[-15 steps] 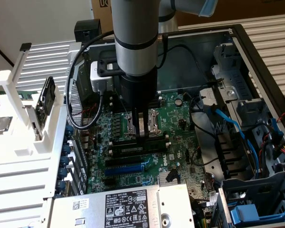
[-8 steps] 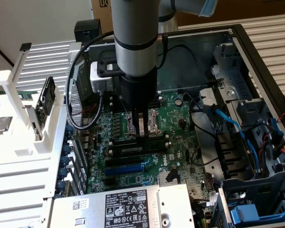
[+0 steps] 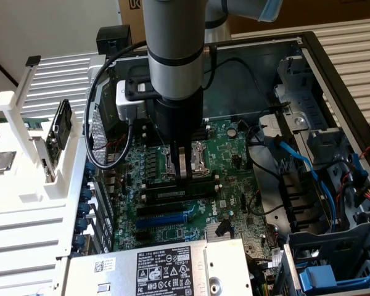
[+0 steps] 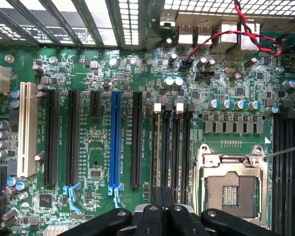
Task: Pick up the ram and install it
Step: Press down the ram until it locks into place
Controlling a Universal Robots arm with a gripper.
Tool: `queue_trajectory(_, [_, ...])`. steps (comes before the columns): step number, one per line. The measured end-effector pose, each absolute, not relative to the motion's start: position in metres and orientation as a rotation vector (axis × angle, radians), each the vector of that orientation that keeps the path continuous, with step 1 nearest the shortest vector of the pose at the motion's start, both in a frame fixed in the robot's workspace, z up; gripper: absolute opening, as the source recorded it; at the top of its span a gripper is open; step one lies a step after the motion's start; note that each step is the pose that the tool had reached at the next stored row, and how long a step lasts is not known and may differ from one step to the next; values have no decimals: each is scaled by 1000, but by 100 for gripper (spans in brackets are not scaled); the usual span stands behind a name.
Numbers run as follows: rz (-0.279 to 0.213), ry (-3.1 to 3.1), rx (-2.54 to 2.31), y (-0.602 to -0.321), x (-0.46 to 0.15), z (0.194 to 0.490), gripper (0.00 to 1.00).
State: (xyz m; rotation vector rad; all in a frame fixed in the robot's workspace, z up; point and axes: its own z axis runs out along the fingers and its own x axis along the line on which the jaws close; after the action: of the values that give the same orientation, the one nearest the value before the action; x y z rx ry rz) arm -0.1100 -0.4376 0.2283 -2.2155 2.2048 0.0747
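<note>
In the exterior view the arm [image 3: 172, 55] runs out of the picture's upper edge and hides the board area behind it. The tool [image 3: 184, 168] stands low over the memory slots [image 3: 179, 188], and its own body covers whatever sits between its tips there; whether they clamp the ram cannot be told. In the wrist view the tool [image 4: 162, 216] is cut off by the picture's edge, and the slot ends [image 4: 163, 184] nearest it vanish beneath its black parts. The power supply label [image 3: 163, 268] print is too small to read
</note>
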Motion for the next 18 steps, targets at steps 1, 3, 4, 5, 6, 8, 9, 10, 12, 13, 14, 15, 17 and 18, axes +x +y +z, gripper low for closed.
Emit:
queue_trajectory(1, [75, 2205, -2215, -438, -110, 228, 10])
queue_trajectory(3, [76, 2204, -2215, -438, -110, 228, 10])
queue_trajectory(4, [76, 2204, -2215, -438, -110, 228, 10])
queue_trajectory(5, [77, 2204, -2214, -438, -110, 228, 10])
queue_trajectory(6, [77, 2204, -2214, -438, -110, 228, 10])
queue_trajectory(8, [78, 2203, -2214, -438, -110, 228, 10])
queue_trajectory(9, [78, 2203, -2214, -438, -110, 228, 10])
queue_trajectory(10, [79, 2203, -2214, -438, -110, 228, 10])
queue_trajectory(12, [79, 2202, -2213, -438, -110, 228, 10])
queue_trajectory(13, [79, 2202, -2213, -438, -110, 228, 10])
queue_trajectory(14, [80, 2202, -2213, -438, -110, 228, 10])
queue_trajectory(15, [80, 2202, -2213, -438, -110, 228, 10])
queue_trajectory(17, [81, 2202, -2213, -439, -111, 228, 10])
queue_trajectory(18, [81, 2202, -2212, -439, -111, 228, 10])
